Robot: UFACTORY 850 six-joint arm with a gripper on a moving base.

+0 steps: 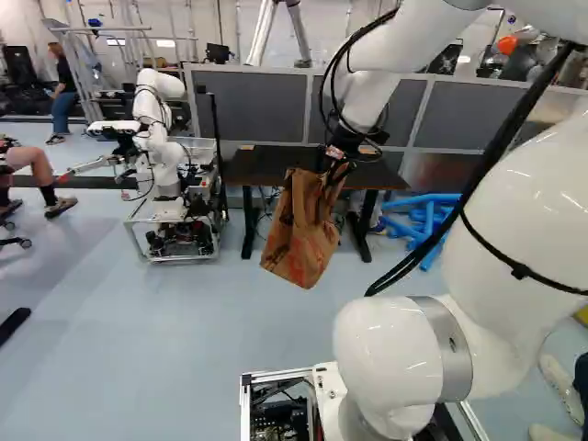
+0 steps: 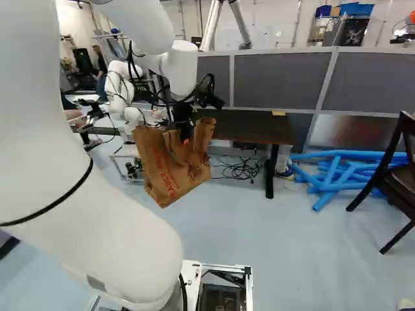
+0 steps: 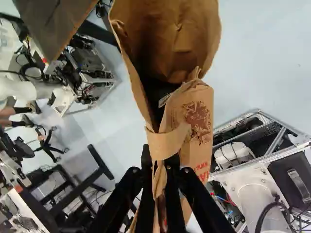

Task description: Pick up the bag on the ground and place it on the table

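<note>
And it's the bag (image 2: pixel 162 172) dangling in mid-air, tilted, on the near side of the desk (image 2: pixel 262 128); the gripper (image 2: pixel 185 135) has it pinched by the paper at its top, one finger pressed to each side; what a view from the wrist, the bag's mouth gaping wide just ahead of the fingers! Over at the right of the right base view, blue tubes (image 2: pixel 337 172) lie heaped on the floor (image 2: pixel 292 246), near a dark chair (image 2: pixel 399 175).
</note>
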